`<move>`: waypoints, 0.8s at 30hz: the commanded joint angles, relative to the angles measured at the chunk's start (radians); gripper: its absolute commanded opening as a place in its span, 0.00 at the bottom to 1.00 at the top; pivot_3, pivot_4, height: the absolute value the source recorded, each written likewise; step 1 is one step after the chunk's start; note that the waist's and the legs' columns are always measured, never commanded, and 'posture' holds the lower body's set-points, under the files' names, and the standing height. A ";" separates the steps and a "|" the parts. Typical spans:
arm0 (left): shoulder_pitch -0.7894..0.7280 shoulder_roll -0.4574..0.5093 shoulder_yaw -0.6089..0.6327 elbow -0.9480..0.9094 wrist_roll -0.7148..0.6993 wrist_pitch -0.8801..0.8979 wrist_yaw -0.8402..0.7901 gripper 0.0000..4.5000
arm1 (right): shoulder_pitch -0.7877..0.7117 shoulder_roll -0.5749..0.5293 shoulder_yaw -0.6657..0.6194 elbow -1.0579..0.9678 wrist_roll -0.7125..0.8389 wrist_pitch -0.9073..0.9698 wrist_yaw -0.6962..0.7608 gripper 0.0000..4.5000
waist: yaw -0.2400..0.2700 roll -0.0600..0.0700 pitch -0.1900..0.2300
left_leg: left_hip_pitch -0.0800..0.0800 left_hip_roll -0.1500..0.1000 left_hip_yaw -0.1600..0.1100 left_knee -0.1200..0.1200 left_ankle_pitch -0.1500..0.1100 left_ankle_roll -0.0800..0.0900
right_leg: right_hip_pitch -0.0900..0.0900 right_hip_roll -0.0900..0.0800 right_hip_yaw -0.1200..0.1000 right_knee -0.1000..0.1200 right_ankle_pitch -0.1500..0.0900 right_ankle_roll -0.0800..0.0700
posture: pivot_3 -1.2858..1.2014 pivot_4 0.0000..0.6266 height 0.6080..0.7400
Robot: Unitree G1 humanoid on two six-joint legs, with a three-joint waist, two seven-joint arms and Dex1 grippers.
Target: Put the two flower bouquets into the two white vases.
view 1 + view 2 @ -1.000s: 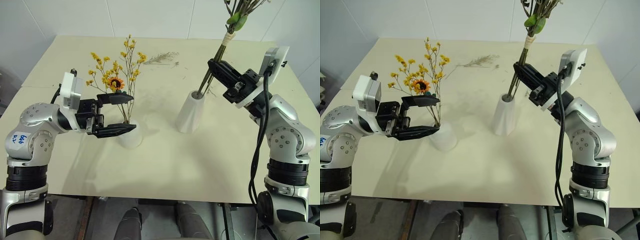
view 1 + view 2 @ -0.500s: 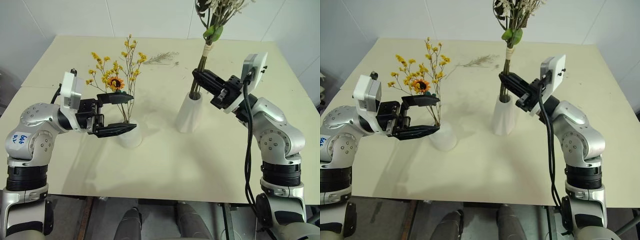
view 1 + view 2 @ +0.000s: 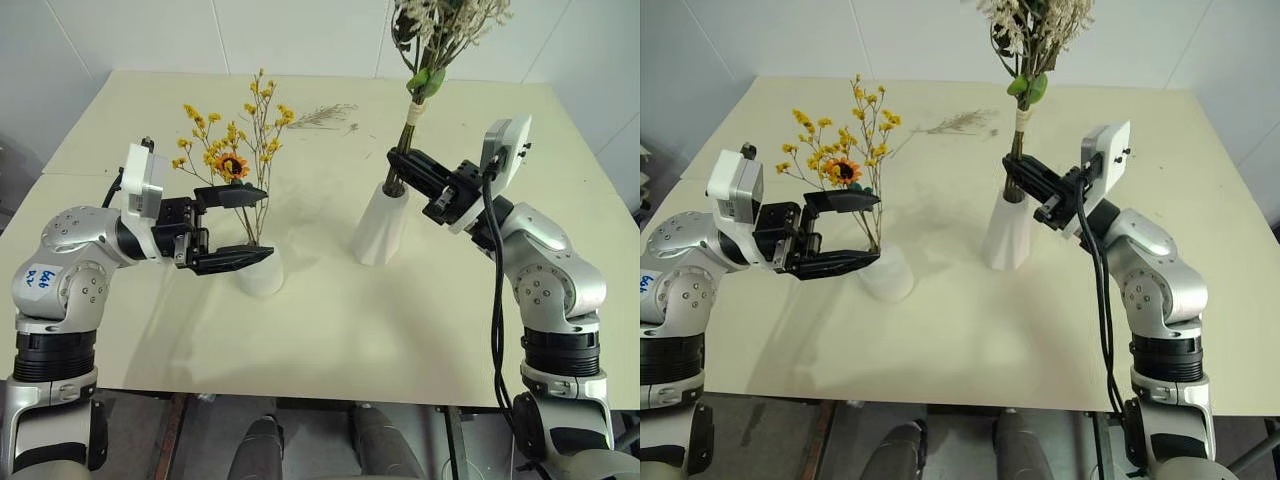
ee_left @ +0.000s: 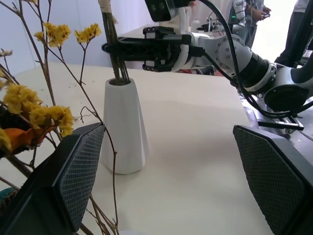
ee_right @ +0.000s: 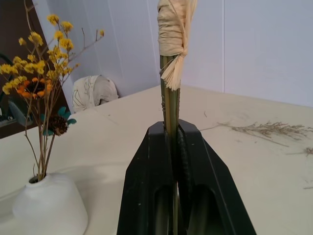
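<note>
The yellow bouquet, with its orange bloom, stands in the short squat white vase left of centre. My left gripper is open, one finger on each side of its thin stems just above the vase, without pinching them. To the right stands the taller white vase. The bushy bouquet rises nearly upright from it, stem ends inside the mouth. My right gripper is shut on those stems just above the vase, below the raffia tie.
A loose dried sprig lies on the cream table behind the vases. The two vases stand about a hand's width apart. A person stands far in the background of the left wrist view.
My right gripper has moved left and a little down with the bushy bouquet, swinging it from a rightward lean to nearly upright over the taller vase. The left arm has stayed still.
</note>
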 commanded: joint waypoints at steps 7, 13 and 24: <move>-0.011 -0.002 0.012 -0.006 -0.003 -0.016 -0.004 1.00 | 0.031 -0.003 -0.013 -0.051 -0.018 -0.066 0.039 0.38 | 0.000 0.000 0.000 | 0.000 0.000 0.000 0.000 0.000 0.000 | 0.000 0.000 0.000 0.000 0.000 0.000 | 0.52 0.24 1.00; -0.013 -0.003 0.012 -0.006 0.001 -0.020 -0.004 1.00 | 0.043 -0.031 -0.027 -0.063 -0.047 -0.093 0.049 0.83 | 0.000 0.000 0.000 | 0.000 0.000 0.000 0.000 0.000 0.000 | 0.000 0.000 0.000 0.000 0.000 0.000 | 0.52 0.24 1.00; -0.001 0.039 0.062 0.021 -0.005 -0.013 -0.006 1.00 | 0.262 -0.261 -0.185 -0.169 -0.002 -0.008 0.121 0.97 | 0.007 0.000 0.000 | 0.000 -0.001 0.000 0.000 0.000 0.000 | 0.001 0.000 0.000 -0.001 0.000 0.000 | 0.52 0.24 1.00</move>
